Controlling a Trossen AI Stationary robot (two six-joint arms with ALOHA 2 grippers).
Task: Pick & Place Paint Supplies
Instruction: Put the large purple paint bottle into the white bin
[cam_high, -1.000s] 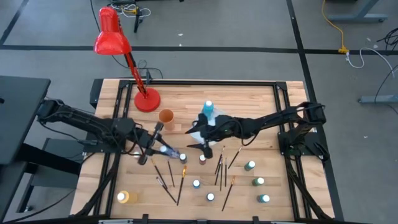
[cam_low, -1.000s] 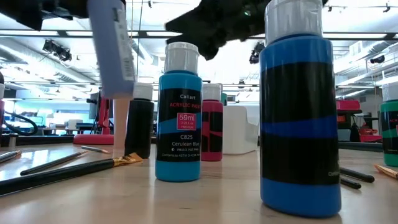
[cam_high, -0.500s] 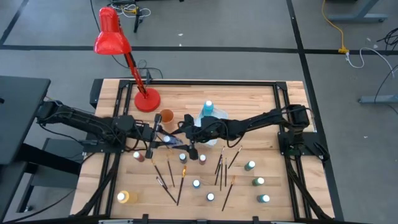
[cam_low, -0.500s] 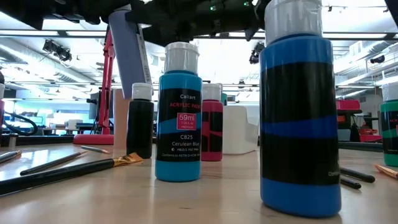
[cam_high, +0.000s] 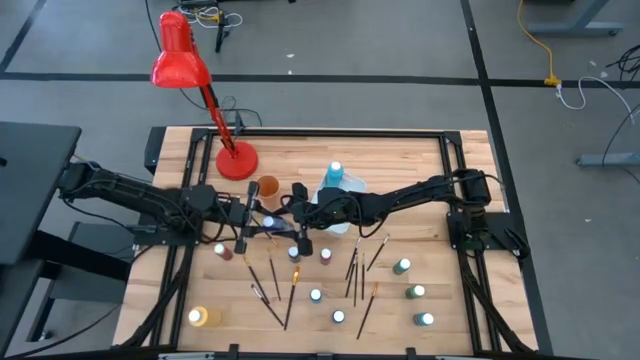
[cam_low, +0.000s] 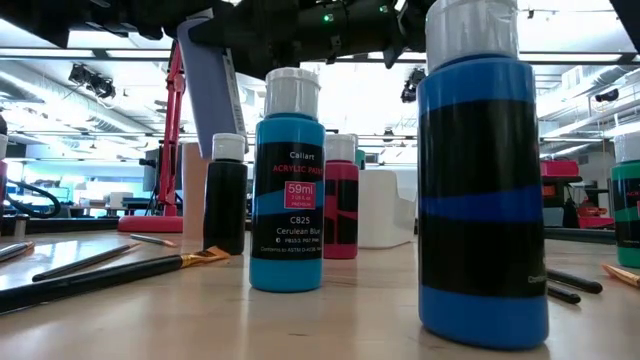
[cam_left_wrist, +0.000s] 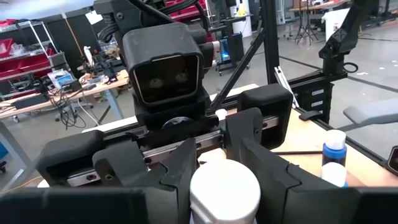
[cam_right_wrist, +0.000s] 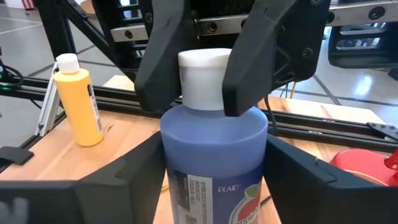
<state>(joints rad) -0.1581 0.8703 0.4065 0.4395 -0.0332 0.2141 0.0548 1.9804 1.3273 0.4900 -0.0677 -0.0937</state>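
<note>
Meeting over the table's middle, both arms reach in low and nearly level, left from the left side, right from the right side. Left gripper (cam_high: 252, 222) and right gripper (cam_high: 297, 222) face each other around one periwinkle paint bottle (cam_right_wrist: 214, 163), lifted off the wooden table (cam_high: 400, 160).

Right wrist view: left gripper's fingers (cam_right_wrist: 267, 46) clamp the bottle's white cap (cam_right_wrist: 204, 78) from both sides; the right gripper's own fingers sit along the bottle body on either side, contact looks close but cannot tell if squeezing. Left wrist view: own fingers (cam_left_wrist: 183, 168) pinch the cap, right arm's wrist camera straight ahead.

Low view: bottle hangs tilted, above the tabletop, behind the black paint bottle (cam_low: 226, 195).

Rest of supplies on the table: cerulean blue bottle (cam_low: 289, 185), magenta bottle (cam_low: 341, 200), big blue bottle (cam_low: 482, 180), brushes (cam_high: 357, 270) scattered near front, yellow bottle (cam_high: 203, 317) at front left. Red desk lamp (cam_high: 185, 65) at back left.
</note>
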